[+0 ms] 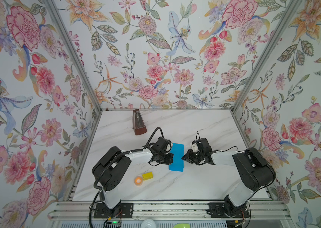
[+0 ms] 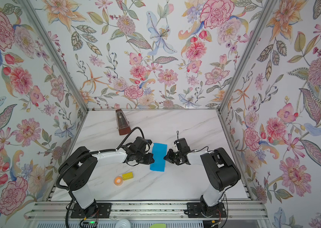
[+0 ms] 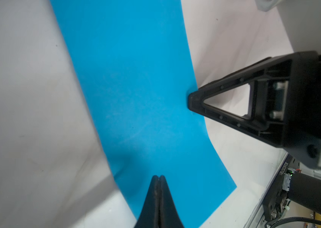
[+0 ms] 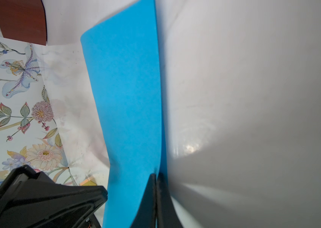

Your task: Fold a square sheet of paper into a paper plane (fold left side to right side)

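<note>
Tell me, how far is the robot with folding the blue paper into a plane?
Done: the thin bright blue paper sheet already lies folded in half, a narrow rectangle on the white marble table. In hand: the shut left gripper and shut right gripper sit at its long edges, probably flattening it. Left: the pointed nose and wings; no plane shape yet.

The white marbled table [image 1: 195, 183] bore a folded blue sheet of paper [image 1: 177, 158] near its middle, a brown metronome [image 1: 139, 123] toward the back, and a yellow block [image 1: 147, 175] just beside an orange tape roll [image 1: 138, 180].
</note>
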